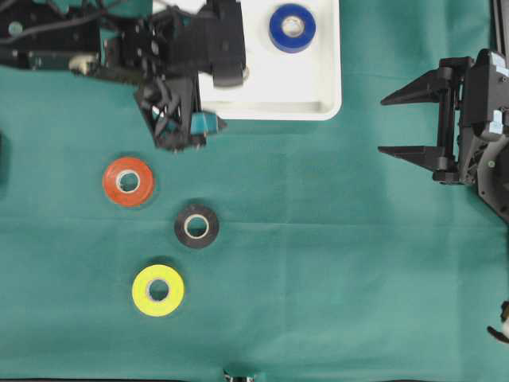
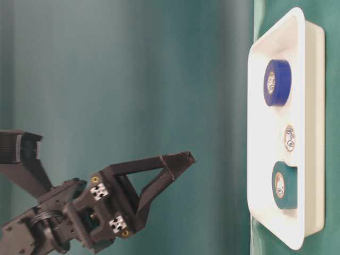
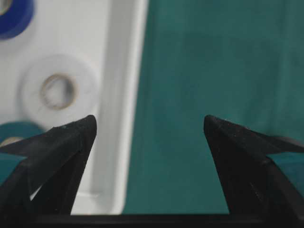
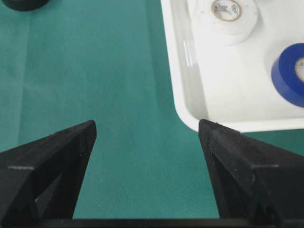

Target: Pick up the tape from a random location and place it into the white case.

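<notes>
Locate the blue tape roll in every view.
Overhead: blue tape roll top centre, inside the white case.
Table-level: upper right, in the case.
Left wrist: top-left corner, cut off.
Right wrist: right edge, in the case.
Shared landmark: the case's white rim.

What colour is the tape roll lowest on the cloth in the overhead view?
Yellow roll, clearest in the overhead view.

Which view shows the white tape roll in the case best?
The right wrist view: the white tape roll lies sharp and near, core visible. The left wrist view shows it blurred, the table-level view small, edge-on, and overhead the left arm hides it.
</notes>
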